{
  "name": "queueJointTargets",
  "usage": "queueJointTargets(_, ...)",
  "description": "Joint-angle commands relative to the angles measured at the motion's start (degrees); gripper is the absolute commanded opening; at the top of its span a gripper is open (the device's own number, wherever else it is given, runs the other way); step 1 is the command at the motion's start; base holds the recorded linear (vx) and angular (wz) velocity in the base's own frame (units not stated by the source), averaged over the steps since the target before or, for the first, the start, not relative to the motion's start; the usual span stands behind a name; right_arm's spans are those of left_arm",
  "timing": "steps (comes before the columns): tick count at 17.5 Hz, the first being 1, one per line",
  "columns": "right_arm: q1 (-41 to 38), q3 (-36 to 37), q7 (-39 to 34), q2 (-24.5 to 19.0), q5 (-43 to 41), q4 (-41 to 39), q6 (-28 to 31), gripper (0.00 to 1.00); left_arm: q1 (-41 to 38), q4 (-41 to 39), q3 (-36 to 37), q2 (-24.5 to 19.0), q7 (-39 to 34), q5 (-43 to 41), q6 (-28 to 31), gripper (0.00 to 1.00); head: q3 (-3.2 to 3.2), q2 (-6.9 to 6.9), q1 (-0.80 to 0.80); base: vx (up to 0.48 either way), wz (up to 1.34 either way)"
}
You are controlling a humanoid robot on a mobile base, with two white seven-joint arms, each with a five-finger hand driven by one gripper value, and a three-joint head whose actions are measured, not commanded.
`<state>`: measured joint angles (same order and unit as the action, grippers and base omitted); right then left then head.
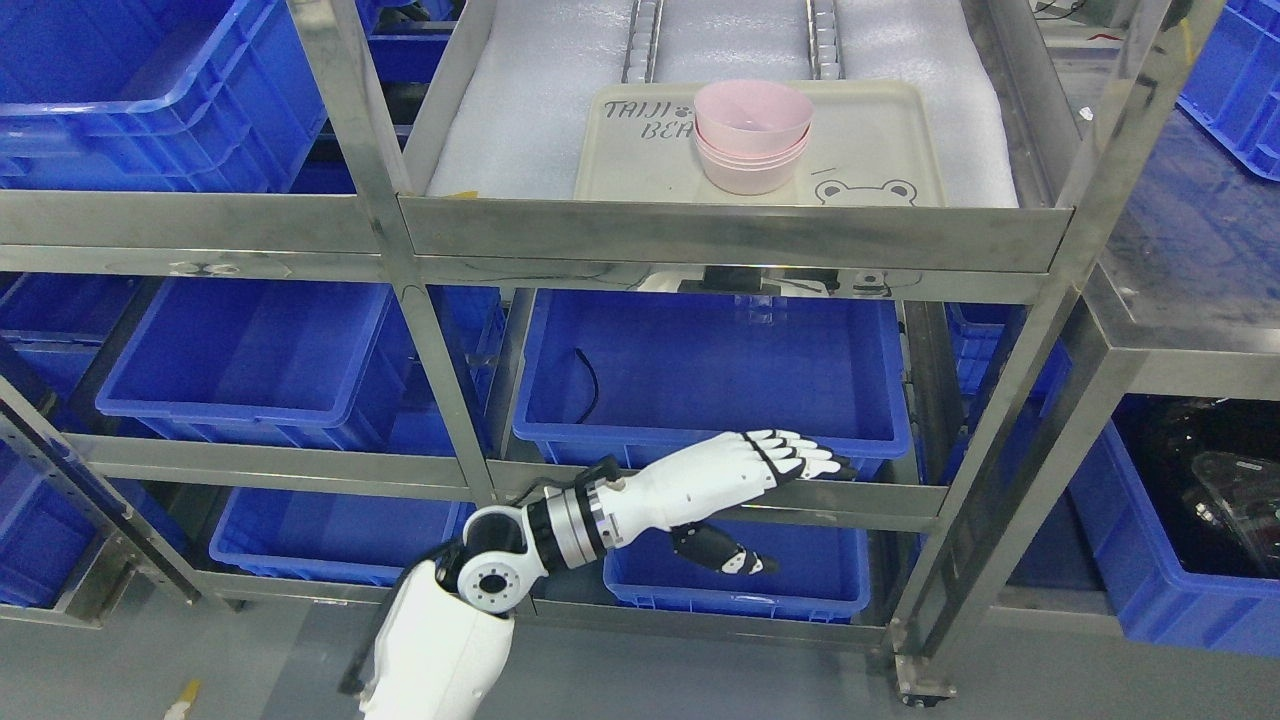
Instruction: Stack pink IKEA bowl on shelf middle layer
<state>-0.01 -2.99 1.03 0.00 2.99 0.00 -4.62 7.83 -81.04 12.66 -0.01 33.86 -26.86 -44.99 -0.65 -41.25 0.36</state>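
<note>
Bowls: pink bowls (752,135) nested in one stack, upright on beige tray (640,170) over white foam on steel shelf (735,235) | left hand (740,470): fingers extended flat, holding nothing, low in front of blue bin (700,375) one tier below, well apart from stack | right hand: unseen

I am in a warehouse or storeroom kind of workspace: a stainless steel shelf rack (720,235) stands before me on a plain grey floor (200,660). Blue plastic crates (700,380) fill its lower levels and the neighbouring racks.
</note>
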Motion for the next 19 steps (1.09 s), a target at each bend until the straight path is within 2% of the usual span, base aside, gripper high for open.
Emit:
queueJointTargets(1,-0.16,0.0,0.03,1.0,0.0,-1.0,-0.04,1.0,-9.76,10.64,-8.51,-0.99,-10.01,11.11,-0.01,0.93,0.0,0.0,0.0,-0.039,0.0)
queueJointTargets(2,-0.16,0.0,0.03,1.0,0.0,-1.0,-0.04,1.0,-10.11,10.64,-10.35,-0.99,-13.0,16.18,0.02,0.93,0.0,0.0,0.0,-0.033,-0.02)
queueJointTargets(3,-0.16,0.0,0.03,1.0,0.0,-1.0,-0.04,1.0,-10.46,10.38,-11.5,-0.99,-15.2,21.01,5.21,0.91,0.0,0.0,0.0,-0.033,-0.02)
queueJointTargets(7,-0.16,0.0,0.03,1.0,0.0,-1.0,-0.04,1.0,-10.46,3.37,-15.55,-0.99,-17.77,30.0,25.69,0.92,0.0,0.0,0.0,-0.006,0.0)
queueJointTargets(9,-0.25,0.0,0.03,1.0,0.0,-1.0,-0.04,1.0,-9.76,-2.16,-16.61,-0.99,-17.77,32.3,36.68,0.97,0.0,0.0,0.0,0.0,0.04)
queueJointTargets(11,-0.25,0.0,0.03,1.0,0.0,-1.0,-0.04,1.0,-9.58,-5.08,-16.17,-0.99,-18.03,32.58,38.48,1.0,0.0,0.0,0.0,0.0,0.0)
queueJointTargets(15,-0.25,0.0,0.03,1.0,0.0,-1.0,-0.04,1.0,-8.26,-6.14,-12.49,-0.99,-24.09,32.58,39.1,1.0,0.0,0.0,0.0,0.0,0.0)
queueJointTargets(19,-0.16,0.0,0.03,1.0,0.0,-1.0,-0.04,1.0,-8.62,-6.85,-11.52,-0.99,-23.93,32.58,39.1,1.0,0.0,0.0,0.0,0.0,0.0)
